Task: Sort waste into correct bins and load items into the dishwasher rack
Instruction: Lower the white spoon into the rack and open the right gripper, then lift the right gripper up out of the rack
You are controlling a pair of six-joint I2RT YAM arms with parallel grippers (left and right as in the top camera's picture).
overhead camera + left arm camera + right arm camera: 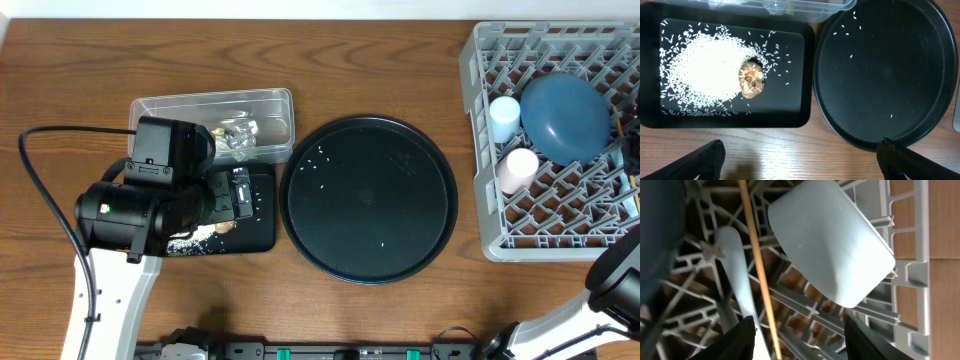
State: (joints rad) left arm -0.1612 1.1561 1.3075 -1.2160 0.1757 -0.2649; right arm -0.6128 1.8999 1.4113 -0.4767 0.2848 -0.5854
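The shallow black tray (795, 107) holds a pile of white rice (700, 70) and the brown food lump (752, 80). My left gripper (800, 160) is open and empty above that tray; it also shows in the overhead view (240, 192). The clear tub (160, 108) holds crumpled wrappers (238, 135). The grey rack (480, 150) holds the dark blue bowl (565, 118), light blue cup (504, 115) and pinkish-white cup (519, 168). My right gripper (797, 340) is open and empty over the rack, above the bowl (830, 245), spoon (735, 270) and chopstick (756, 260).
A large round black tray (368, 198) with a few stray rice grains lies between the bins and the rack. The left arm's cable (40, 190) loops over the left of the table. Rack ribs (910, 275) surround the right gripper.
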